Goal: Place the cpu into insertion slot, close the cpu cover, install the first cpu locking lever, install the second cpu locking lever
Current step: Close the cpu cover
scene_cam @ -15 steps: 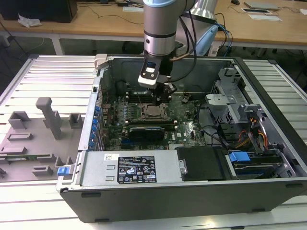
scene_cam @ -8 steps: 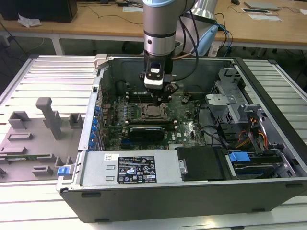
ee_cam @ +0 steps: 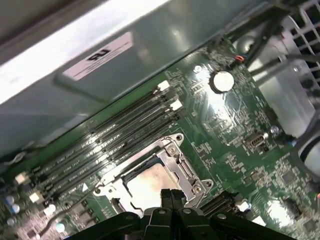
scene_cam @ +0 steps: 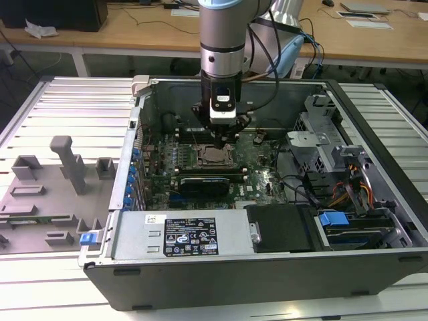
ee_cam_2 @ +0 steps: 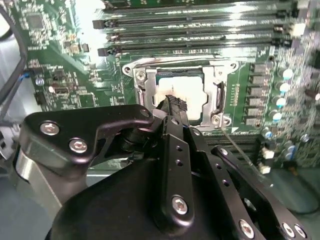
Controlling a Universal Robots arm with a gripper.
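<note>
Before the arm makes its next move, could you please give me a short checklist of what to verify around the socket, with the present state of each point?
1. The cpu lies in the socket: ok, its pale top shows in both wrist views.
2. The cpu cover is down around the cpu: ok, it seems to lie flat.
3. The locking lever is latched: not ok, in the second wrist view a thin rod seems to stick out free beside the socket.
4. The gripper is over the socket and shut: ok.
5. The gripper touches the cpu cover: cannot tell.
</note>
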